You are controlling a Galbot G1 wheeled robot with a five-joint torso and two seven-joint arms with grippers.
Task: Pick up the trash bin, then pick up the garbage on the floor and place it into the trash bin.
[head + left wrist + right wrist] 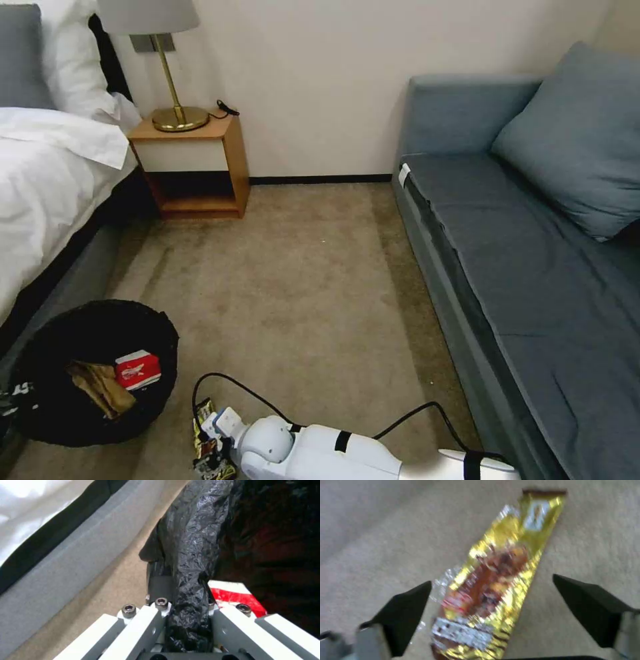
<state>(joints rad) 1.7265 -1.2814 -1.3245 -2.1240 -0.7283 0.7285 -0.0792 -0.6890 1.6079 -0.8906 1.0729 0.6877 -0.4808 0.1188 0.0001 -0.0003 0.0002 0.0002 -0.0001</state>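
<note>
Wrapper: long gold-brown bar wrapper (pixel 493 590) lies flat on the carpet (pixel 313 287), at the bottom of the head view, just right of the trash bin (pixel 47 413).
Right gripper: right gripper (pixel 491 615) hangs over the wrapper with fingers (pixel 403 615) spread wide, 1 on each side, not touching it.
Long axis: in the right wrist view it runs from lower left to upper right, passing between the 2 fingers, so I judge that closing pinches it across its narrow width.
Left gripper: left gripper (pixel 186 620) is clamped on the bin's black bag rim, lower left of the head view.
Bin contents: red snack packet (pixel 138 369) and tan wrapper (pixel 100 387) lie inside.
Nearer arm: right.
</note>
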